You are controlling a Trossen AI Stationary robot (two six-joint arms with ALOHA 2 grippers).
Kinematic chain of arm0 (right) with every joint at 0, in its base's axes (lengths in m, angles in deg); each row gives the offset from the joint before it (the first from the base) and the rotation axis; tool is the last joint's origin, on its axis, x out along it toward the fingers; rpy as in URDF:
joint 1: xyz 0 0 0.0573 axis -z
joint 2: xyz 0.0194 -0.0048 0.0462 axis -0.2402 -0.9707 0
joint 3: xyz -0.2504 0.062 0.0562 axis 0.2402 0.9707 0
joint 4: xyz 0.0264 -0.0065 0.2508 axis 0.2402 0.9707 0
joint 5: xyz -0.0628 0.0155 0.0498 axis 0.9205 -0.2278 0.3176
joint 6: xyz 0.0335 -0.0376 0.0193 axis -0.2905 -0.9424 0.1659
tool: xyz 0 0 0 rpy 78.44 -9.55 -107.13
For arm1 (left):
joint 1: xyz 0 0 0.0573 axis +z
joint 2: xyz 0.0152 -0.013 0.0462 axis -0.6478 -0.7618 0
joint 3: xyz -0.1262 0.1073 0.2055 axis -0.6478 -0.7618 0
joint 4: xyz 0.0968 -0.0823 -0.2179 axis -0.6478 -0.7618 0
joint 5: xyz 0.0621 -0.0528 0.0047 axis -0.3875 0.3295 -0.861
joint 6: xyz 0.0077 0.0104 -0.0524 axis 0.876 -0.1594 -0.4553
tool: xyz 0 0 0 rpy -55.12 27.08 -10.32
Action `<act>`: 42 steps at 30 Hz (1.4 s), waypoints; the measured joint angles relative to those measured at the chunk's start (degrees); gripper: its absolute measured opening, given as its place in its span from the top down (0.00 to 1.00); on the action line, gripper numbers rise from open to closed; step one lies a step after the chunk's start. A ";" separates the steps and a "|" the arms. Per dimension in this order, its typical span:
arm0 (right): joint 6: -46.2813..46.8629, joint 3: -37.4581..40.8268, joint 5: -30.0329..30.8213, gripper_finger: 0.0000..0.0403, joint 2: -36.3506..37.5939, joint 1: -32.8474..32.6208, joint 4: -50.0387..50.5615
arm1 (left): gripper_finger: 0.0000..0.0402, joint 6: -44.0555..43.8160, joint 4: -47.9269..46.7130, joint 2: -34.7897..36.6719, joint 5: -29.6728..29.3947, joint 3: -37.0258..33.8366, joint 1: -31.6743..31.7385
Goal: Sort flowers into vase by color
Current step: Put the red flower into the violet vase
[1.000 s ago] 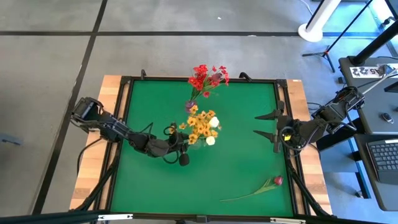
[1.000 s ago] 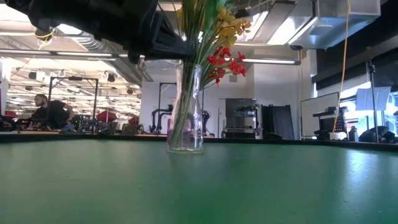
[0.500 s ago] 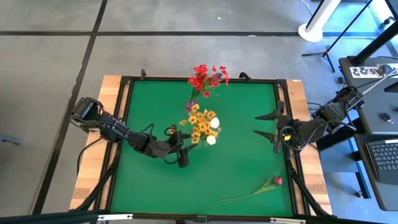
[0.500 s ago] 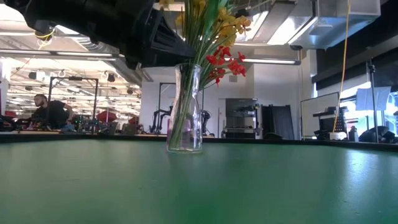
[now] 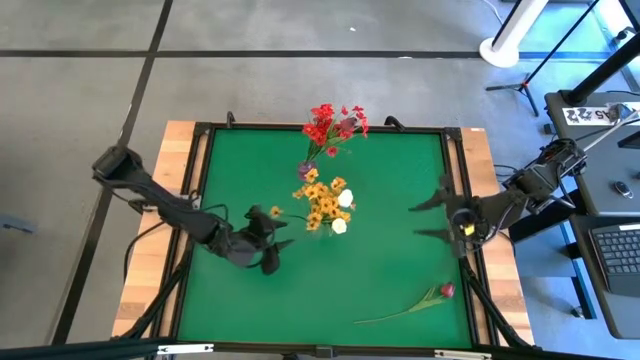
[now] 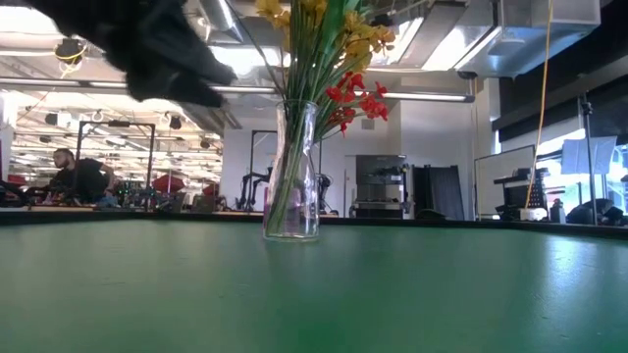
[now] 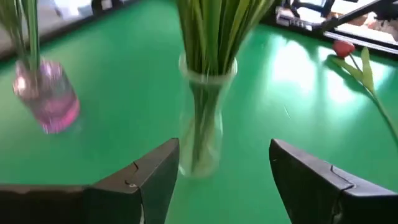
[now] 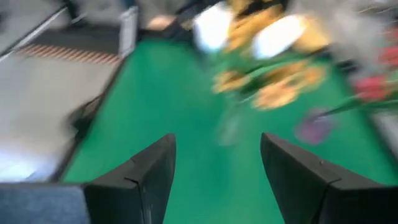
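Green felt-topped table (image 5: 380, 270) framed in wood, both dark arms reaching in from the sides. Left gripper (image 5: 268, 243) near the table's middle, just beside the clear glass vase (image 7: 202, 118) packed with yellow-orange bunches and white buds (image 5: 325, 203); jaws spread wide, nothing between them, vase mouth visible between the fingers in the left wrist view. Right gripper (image 5: 432, 217) hovering at the right edge, jaws likewise spread and empty. Farther back, small pink-tinted glass vase (image 7: 48, 96) holding the red blooms (image 5: 332, 123). Smallest and last: single dark-red bud on a long green stem (image 5: 432, 297), lying flat near the front right corner, well apart from both vases.

Judged as between placements, one flower left to sort. Best taken by the right arm, nearer to it: descend over the mid-stem, across the stem's line, pinch gently, lift clear, then lower stem-first into the pink vase without brushing the red blooms or tipping the glass.
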 joint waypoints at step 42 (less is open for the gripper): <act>30.04 13.15 -28.62 0.72 -45.62 -18.73 -3.59 | 0.40 -29.64 -8.82 2.53 10.61 0.43 -10.37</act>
